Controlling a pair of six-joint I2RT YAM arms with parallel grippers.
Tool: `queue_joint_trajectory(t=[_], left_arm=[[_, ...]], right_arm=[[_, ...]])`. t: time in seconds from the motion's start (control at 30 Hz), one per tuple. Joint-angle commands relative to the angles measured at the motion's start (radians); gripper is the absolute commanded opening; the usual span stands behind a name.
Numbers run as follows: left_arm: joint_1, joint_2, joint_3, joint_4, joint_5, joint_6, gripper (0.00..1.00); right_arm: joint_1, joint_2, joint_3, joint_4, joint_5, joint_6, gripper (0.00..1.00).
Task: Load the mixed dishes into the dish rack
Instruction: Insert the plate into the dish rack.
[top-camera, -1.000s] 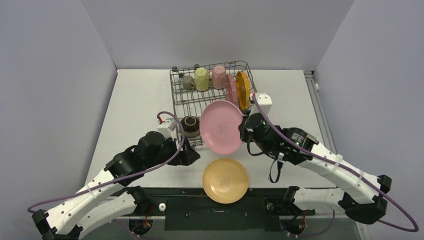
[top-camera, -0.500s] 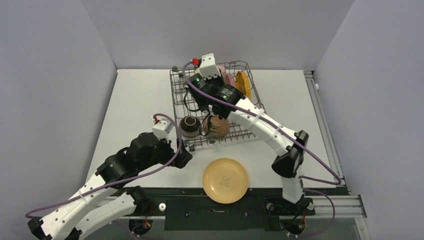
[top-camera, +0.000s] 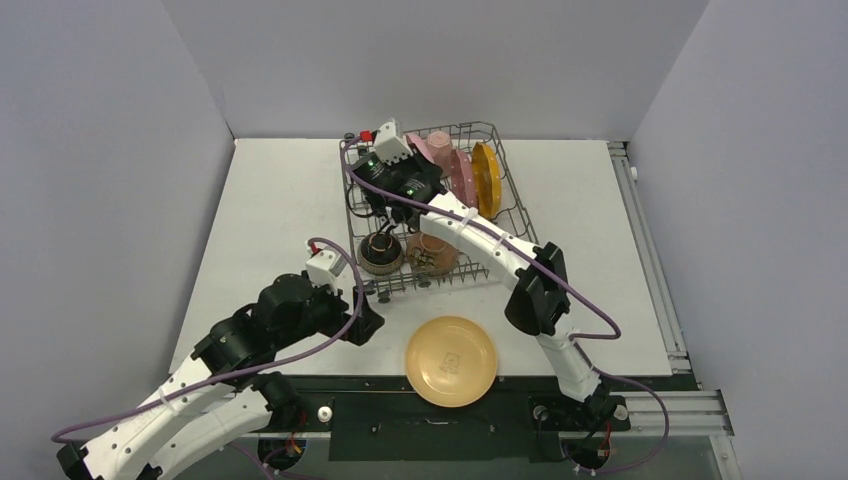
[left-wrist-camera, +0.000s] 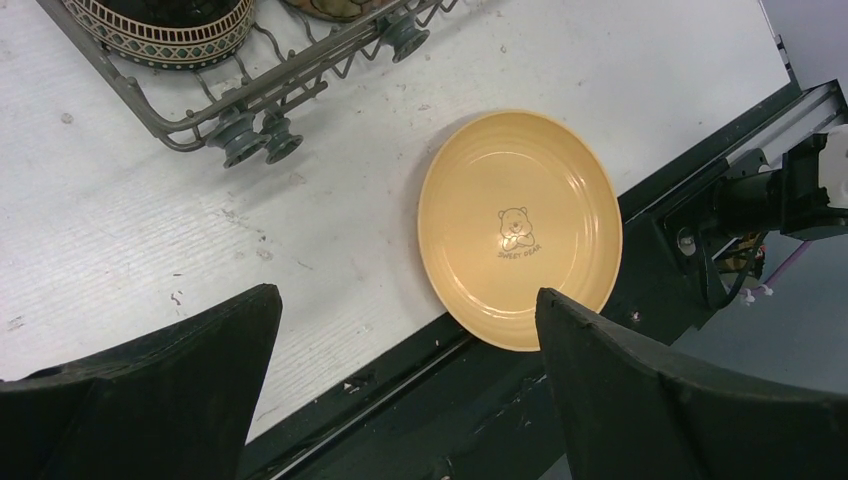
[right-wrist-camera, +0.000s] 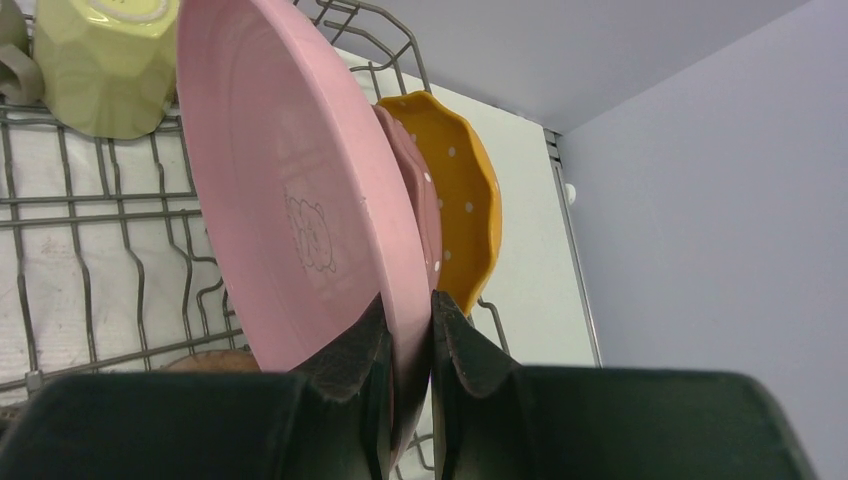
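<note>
The grey wire dish rack (top-camera: 362, 215) stands at the table's back middle. My right gripper (right-wrist-camera: 405, 305) is shut on the near rim of a big pink plate (right-wrist-camera: 300, 180), held upright inside the rack (right-wrist-camera: 100, 215). Right behind it stand a second pink plate (right-wrist-camera: 415, 200) and the orange white-dotted plate (right-wrist-camera: 460, 200). The pale yellow mug (right-wrist-camera: 100, 60) sits upside down beside them. In the top view the right gripper (top-camera: 428, 178) reaches over the rack's back, next to the pink plates. Two brown bowls (top-camera: 381, 252) (top-camera: 432, 252) lie in the rack's near end. My left gripper (left-wrist-camera: 405, 300) is open and empty.
A yellow-orange plate with a bear print (left-wrist-camera: 515, 230) lies flat on the table's near edge, in front of the rack (left-wrist-camera: 170, 135); it also shows in the top view (top-camera: 451, 360). The left gripper (top-camera: 365, 325) hovers just left of it. Grey walls enclose the table.
My right arm has carried the big pink plate from in front of the rack up and over to the rack's back, setting it upright beside the other plates. The left arm drew back slightly.
</note>
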Motion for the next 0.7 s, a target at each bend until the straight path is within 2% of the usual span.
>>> queue_joint_trajectory(t=[0.0, 0.67], left_arm=[[0.008, -0.021, 0.000, 0.069, 0.003, 0.010, 0.96], [0.049, -0.053, -0.005, 0.064, -0.030, 0.006, 0.96]], right_arm=[[-0.034, 0.008, 0.037, 0.099, 0.028, -0.040, 0.00], [-0.114, 0.087, -0.050, 0.130, -0.127, 0.081, 0.00]])
